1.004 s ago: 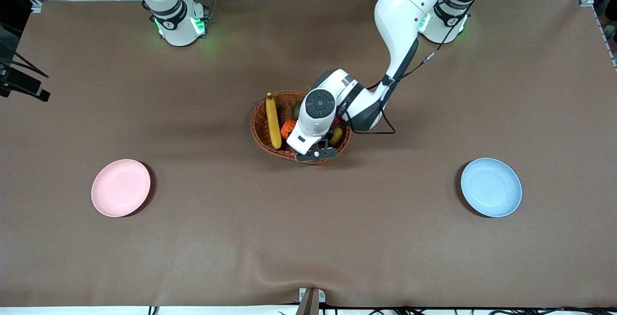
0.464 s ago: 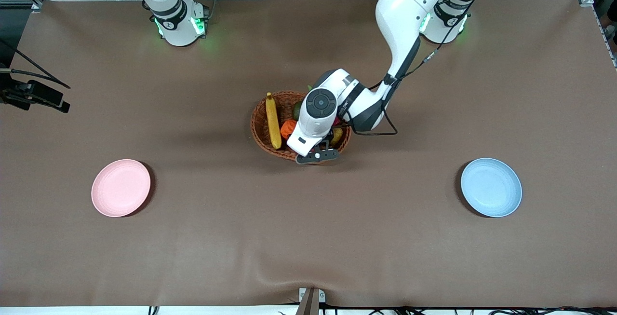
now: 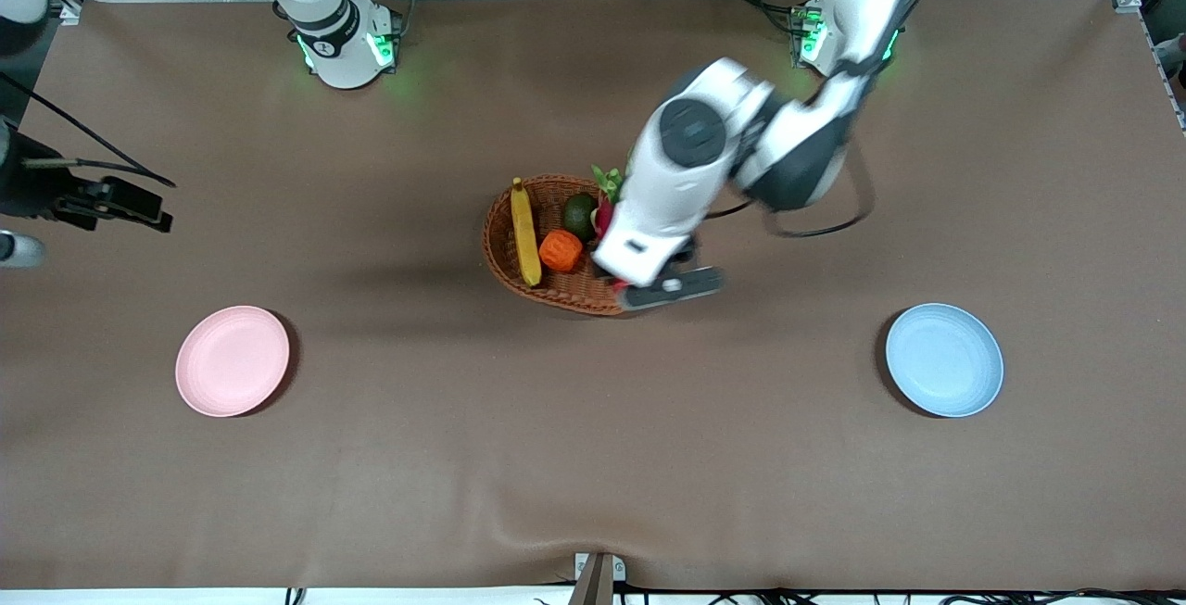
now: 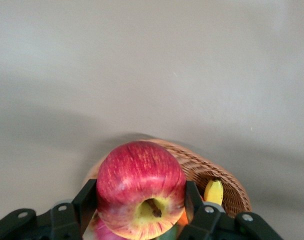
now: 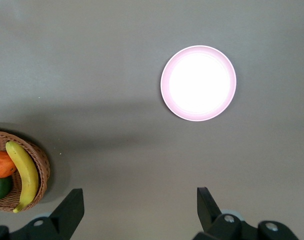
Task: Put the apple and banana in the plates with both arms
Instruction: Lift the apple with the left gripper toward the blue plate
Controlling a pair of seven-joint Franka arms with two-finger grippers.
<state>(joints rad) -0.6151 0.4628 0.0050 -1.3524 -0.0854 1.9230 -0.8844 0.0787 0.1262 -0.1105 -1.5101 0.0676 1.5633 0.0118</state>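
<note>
At the left edge of the front view, the right arm's black two-finger gripper (image 3: pixel 139 207) hangs high over the table's right-arm end, its fingers (image 5: pixel 69 210) spread wide and holding nothing. In the lower left of that view lies the round pale pink plate (image 3: pixel 233 360), bare. At mid-frame sits the brown woven wicker basket (image 3: pixel 505 258); in it lie the long yellow banana (image 3: pixel 525 233), a ridged orange fruit (image 3: pixel 560 250) and a dark green avocado (image 3: pixel 580 215). Just right of centre, the left arm's black two-finger gripper (image 3: pixel 669 290) is over the basket's rim, its fingers (image 4: pixel 87 200) clamped on the small round red apple (image 4: pixel 140 189), lifted clear of the basket. In the lower right lies the round light blue plate (image 3: pixel 944 359), also bare.
</note>
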